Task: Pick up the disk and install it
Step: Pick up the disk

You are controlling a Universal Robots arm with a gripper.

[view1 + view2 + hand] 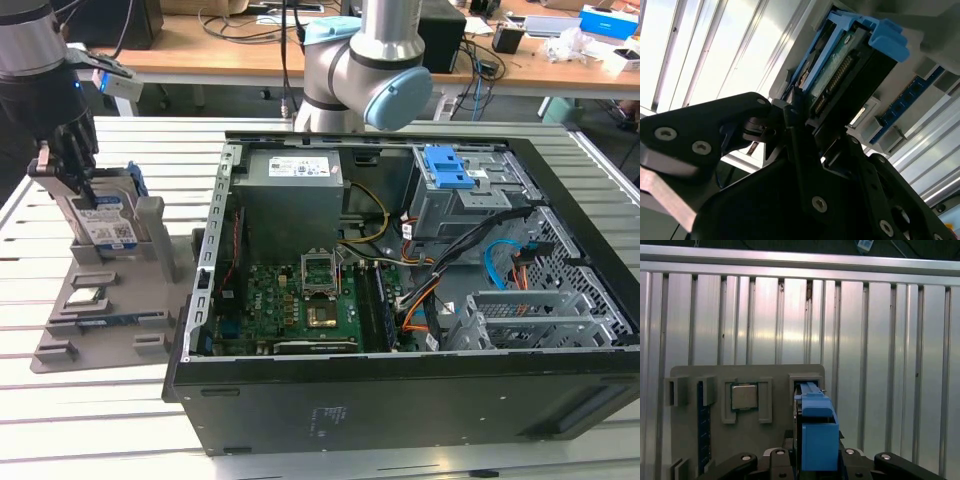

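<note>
- The gripper [70, 170] hangs over the corner of the table at the exterior view's left; its black fingers [795, 130] are drawn in narrow on the disk [108, 222], one on each face
- The disk stands on edge in a slot of a grey fixture plate [110, 335], label toward the camera in the exterior view; in the first wrist view it shows edge-on with its blue carrier uppermost; its lower part sits in the slot
- A small square silver chip [88, 296] lies flat in its own pocket on the same plate, just beside the disk's slot
- The table [90, 420] is made of pale aluminium slats with dark grooves between them; light glares off the slats in both wrist views
- An open black computer case [400, 400] lies on the slats at the middle of the exterior view, well apart from the disk; a green board [300, 300], a grey supply box [295, 190] and a blue bay latch [447, 165] show inside
- The arm [370, 60] rises behind the case; beyond it a wooden desk [250, 50] carries cables and boxes
</note>
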